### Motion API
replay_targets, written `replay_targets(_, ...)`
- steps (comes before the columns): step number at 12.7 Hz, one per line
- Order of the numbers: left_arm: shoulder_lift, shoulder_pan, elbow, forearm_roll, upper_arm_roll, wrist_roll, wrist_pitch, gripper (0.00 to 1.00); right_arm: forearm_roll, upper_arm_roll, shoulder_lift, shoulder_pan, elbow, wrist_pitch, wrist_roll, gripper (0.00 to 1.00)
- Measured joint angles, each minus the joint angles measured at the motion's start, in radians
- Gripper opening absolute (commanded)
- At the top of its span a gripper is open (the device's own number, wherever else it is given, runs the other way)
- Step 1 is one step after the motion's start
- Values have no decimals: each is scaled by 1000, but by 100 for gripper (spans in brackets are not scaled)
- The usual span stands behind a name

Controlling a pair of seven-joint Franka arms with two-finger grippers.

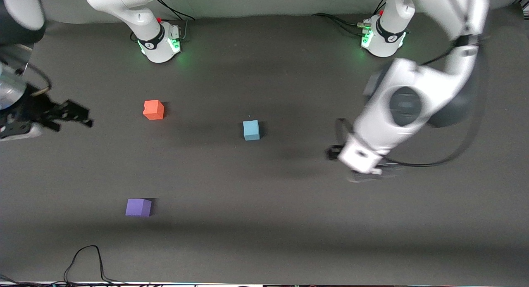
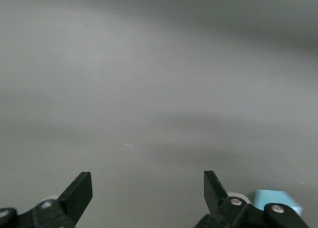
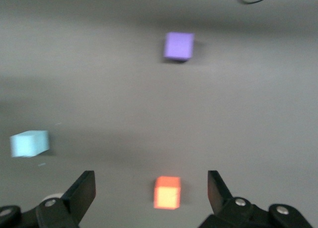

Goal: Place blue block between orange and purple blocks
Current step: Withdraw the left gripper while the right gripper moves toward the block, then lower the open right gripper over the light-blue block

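Observation:
The light blue block sits on the dark table near the middle. The orange block lies toward the right arm's end, and the purple block lies nearer the front camera than the orange one. My left gripper is open and empty over bare table, toward the left arm's end from the blue block. In the left wrist view the gripper shows wide open, with a corner of the blue block at the edge. My right gripper is open and empty in the air at the right arm's end. Its wrist view shows the open gripper, the orange block, the purple block and the blue block.
The two arm bases stand along the table's edge farthest from the front camera. A black cable loops on the table at the edge nearest the front camera. The table between the orange and purple blocks is bare.

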State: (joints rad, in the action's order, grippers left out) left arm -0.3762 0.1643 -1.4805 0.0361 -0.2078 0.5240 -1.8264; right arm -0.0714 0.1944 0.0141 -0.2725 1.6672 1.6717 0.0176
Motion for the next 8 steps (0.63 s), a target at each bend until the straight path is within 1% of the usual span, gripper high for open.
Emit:
replay_targets(2,77,-128,-64,-7,-2,-182,55,100,-9,-7,33,-174,-7,-23,192,100)
replay_targets(4,135,-254,-85,-20,-3,-368,111,100,-11,-13,31,-374,-10,-24,376,100)
replay_targets(5,160,-311,-86,-23,-2,-446,135,100,-12,-15,21,-453,-10,-23,443,100)
replay_targets(7,212,-399,-88,-28,-2,-561,173,100,-12,-16,-5,-558,-13,-18,553,100)
replay_targets(8,240,-420,-89,-28,-2,-588,188,100,-12,-16,-16,-581,-13,-11,578,100)
